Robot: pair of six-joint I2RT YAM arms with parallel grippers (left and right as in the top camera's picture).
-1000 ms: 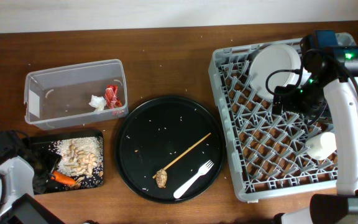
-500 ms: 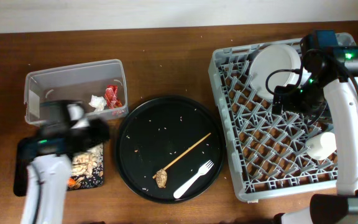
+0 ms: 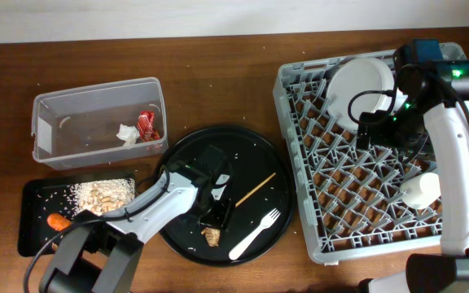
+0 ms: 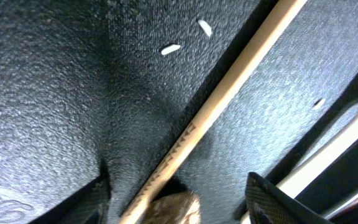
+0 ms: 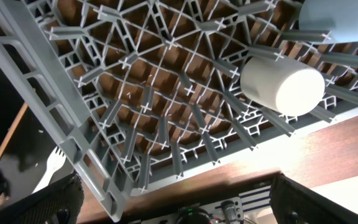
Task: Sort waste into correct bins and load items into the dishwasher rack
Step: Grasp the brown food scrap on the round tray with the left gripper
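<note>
Now my left gripper [image 3: 218, 213] has left the flat black tray [image 3: 35, 213] at the left and hovers over the round black tray [image 3: 181, 155], its jaws spread and holding nothing. Only its wrist view shows the chopstick [image 4: 222, 106] running between the fingers, with the brown lump [image 4: 173, 208] at its near end. From overhead my arm hides part of the chopstick. The right gripper [image 5: 188, 199] has not moved and is open above the dishwasher rack [image 3: 291, 122].

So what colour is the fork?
The fork is white, clearest in the overhead view.
</note>
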